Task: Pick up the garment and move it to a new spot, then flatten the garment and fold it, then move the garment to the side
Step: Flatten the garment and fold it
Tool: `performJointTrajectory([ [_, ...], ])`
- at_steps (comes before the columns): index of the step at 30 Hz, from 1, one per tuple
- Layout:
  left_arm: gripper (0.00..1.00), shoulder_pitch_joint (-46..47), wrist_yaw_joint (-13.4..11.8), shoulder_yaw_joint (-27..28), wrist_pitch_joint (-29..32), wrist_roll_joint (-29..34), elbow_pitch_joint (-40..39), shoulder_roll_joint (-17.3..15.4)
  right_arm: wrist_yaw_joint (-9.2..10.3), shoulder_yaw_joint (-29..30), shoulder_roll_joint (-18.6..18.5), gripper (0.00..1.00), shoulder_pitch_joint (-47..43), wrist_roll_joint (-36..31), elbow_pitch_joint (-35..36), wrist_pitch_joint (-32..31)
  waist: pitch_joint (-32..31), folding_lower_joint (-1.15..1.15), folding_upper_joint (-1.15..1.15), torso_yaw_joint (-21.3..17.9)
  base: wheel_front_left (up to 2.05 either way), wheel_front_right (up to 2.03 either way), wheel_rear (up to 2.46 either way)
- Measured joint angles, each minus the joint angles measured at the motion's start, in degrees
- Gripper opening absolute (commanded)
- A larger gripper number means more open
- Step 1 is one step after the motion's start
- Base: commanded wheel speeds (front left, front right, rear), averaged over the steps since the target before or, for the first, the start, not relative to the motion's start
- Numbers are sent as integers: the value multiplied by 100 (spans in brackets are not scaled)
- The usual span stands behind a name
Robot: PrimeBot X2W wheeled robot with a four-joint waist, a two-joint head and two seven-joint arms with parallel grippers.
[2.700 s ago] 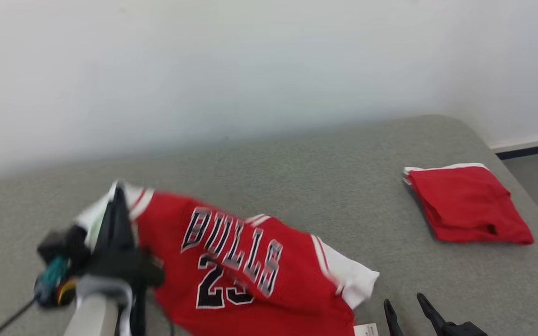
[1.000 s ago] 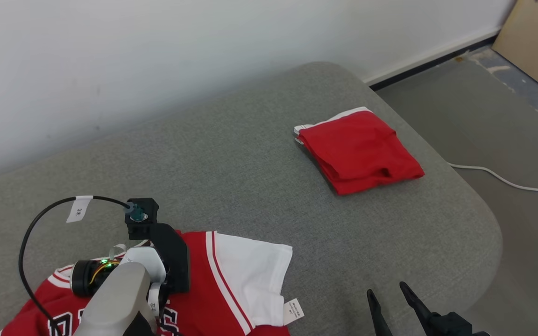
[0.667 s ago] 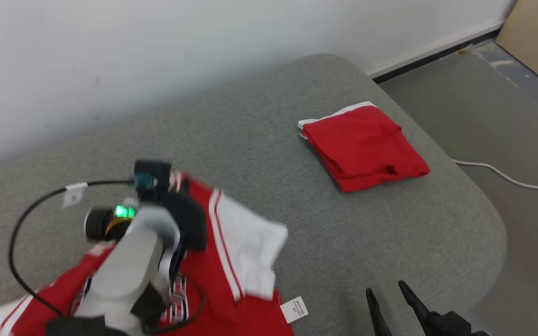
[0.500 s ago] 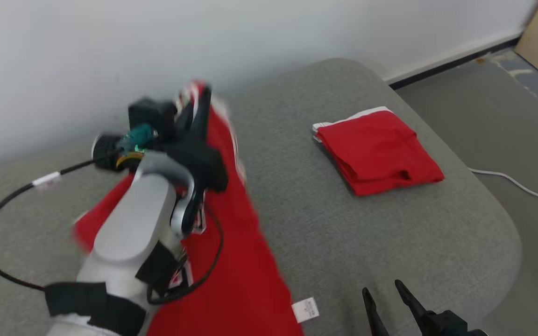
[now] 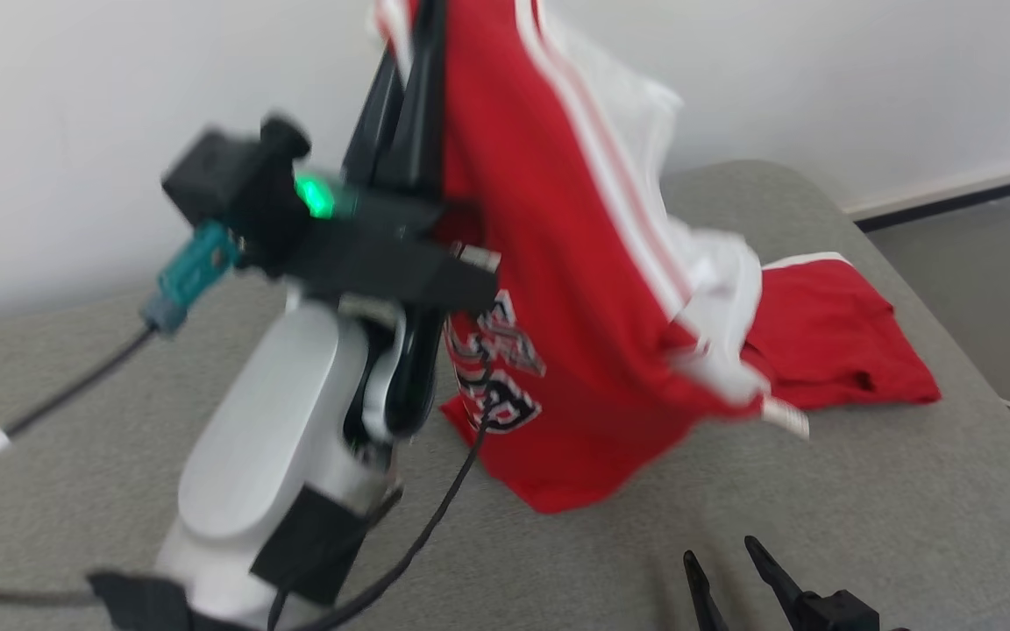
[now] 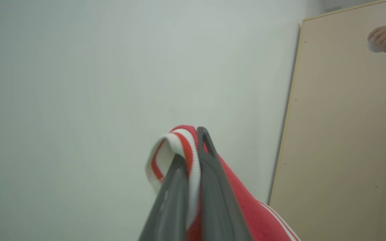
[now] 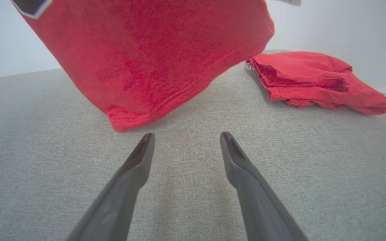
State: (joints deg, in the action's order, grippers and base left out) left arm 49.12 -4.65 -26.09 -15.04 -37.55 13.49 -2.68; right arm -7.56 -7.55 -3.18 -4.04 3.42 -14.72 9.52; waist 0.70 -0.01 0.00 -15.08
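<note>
Raised before the white wall [image 5: 75, 105], the left gripper [image 5: 424, 13] is shown with its jaws pressed together on the striped red-and-white trim of the garment [image 5: 549, 263], a red jersey with a white sleeve and dark lettering. The garment is hung from that grip above the middle of the grey cushion [image 5: 864, 508]; whether its lower hem touches the cushion cannot be told. The right gripper [image 5: 720, 552] is seen low at the cushion's near edge, jaws spread apart, pointed toward the hanging hem. A folded red garment [image 5: 829, 342] is laid near the far right corner, partly hidden behind the jersey. In the left wrist view a person's hand [image 6: 384, 36] is seen before a pale wooden board [image 6: 340, 134]
</note>
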Motion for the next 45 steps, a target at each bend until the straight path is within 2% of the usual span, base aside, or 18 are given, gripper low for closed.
performJointTrajectory([
  [4,0,-1235,-32,422,0,-114,494,-116,0,-29,2,100,-66,13,22,-22,-51,0,0,327,0,0,0],
  [8,0,-2374,18,1120,1,-120,1258,-193,0,-64,0,100,-71,11,65,-53,-67,0,1,659,0,0,0],
  [9,0,-2374,18,1120,1,-120,1258,-193,0,-64,0,100,-71,11,65,-53,-67,0,1,659,0,0,0],
  [15,0,-2884,246,2064,0,9,2037,-112,0,-240,-15,100,-44,8,107,-133,-60,0,0,1053,0,0,0],
  [16,33,-2930,271,2171,0,44,2135,-97,0,-266,-21,100,-34,9,108,-145,-57,0,0,1095,0,0,0],
  [17,100,-2959,312,2249,0,82,2254,-86,0,-291,-30,100,-21,10,109,-151,-55,0,0,1126,0,0,0],
  [24,100,-3216,414,2759,1,398,2740,-52,0,-322,-119,100,12,48,133,-196,-134,0,0,1070,0,0,0],
  [27,100,-3381,305,2863,0,843,2626,-286,0,-189,-170,100,-25,29,242,-253,-216,0,0,1018,0,0,0],
  [31,100,-3348,470,2530,111,1199,2625,-450,0,-112,-219,100,-82,-11,414,-405,-284,0,0,993,0,0,0],
  [33,100,-3155,460,2376,271,1365,2618,-521,0,-93,-252,100,-80,-42,526,-476,-299,0,0,965,0,0,0],
  [39,100,-2791,-71,2390,686,1624,2483,-855,0,-216,-259,100,-81,-46,816,-630,-303,1,0,759,0,0,0],
  [41,100,-2888,-141,2505,722,1570,2449,-943,0,-182,-259,100,-110,-41,866,-648,-293,1,0,680,0,0,0],
  [45,100,-3386,-101,2677,848,1284,2521,-932,1,-14,-285,100,-281,-24,898,-657,-248,1,0,623,0,0,0],
])
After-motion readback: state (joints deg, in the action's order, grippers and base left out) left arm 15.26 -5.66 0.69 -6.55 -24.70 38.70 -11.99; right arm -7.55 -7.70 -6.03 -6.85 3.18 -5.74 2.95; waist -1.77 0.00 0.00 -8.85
